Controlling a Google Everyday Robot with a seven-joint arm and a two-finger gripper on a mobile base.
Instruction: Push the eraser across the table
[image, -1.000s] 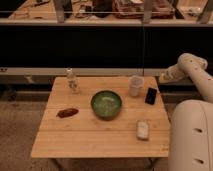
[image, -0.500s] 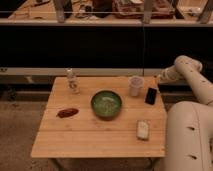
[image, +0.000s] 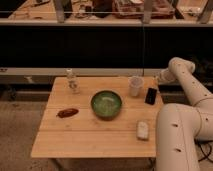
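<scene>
The eraser is a small flat black slab lying near the right edge of the light wooden table, just right of a white cup. My gripper is at the end of the white arm, by the table's far right corner, a little behind and to the right of the eraser. It does not touch the eraser.
A green bowl sits mid-table. A whitish rounded block lies at the front right, a red-brown object at the left, and a small bottle at the back left. My white arm fills the lower right. A dark counter runs behind the table.
The arm has shifted a little to the left, bringing the gripper closer to the table's far right corner. The eraser and the other objects have not moved.
</scene>
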